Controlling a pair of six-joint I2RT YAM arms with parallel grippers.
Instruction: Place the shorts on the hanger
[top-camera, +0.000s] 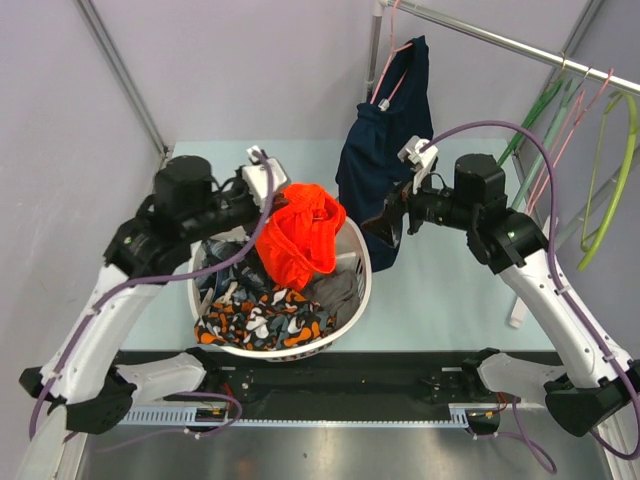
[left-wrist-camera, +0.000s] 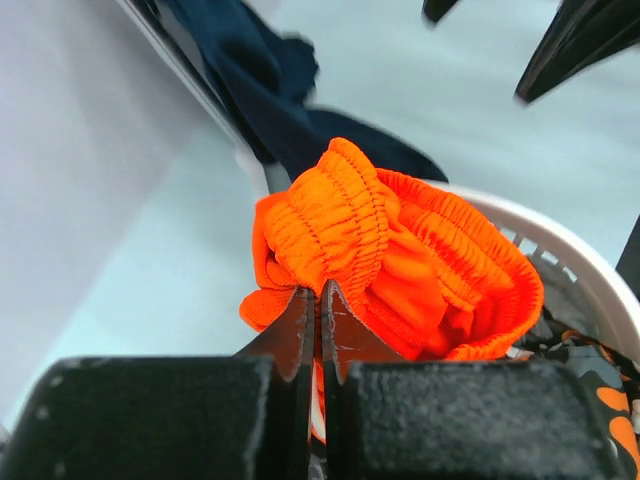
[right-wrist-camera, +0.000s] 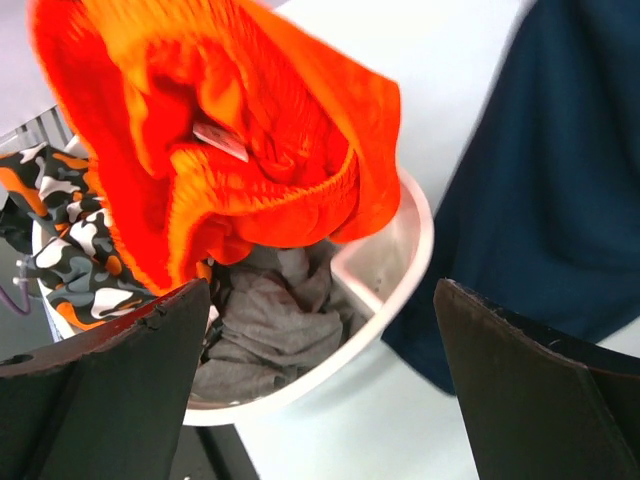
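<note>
My left gripper (left-wrist-camera: 320, 297) is pinched tight on the waistband of the shorts (left-wrist-camera: 400, 250), holding them bunched above the white basket (top-camera: 362, 285), clear of the other laundry. My right gripper (right-wrist-camera: 322, 300) hangs wide beside them, placed, I judge, to take a second hold. The hanger (top-camera: 530, 122) hangs on the rail (top-camera: 500, 40) far right, above the pale blue table (top-camera: 450, 290), with grey walls around
</note>
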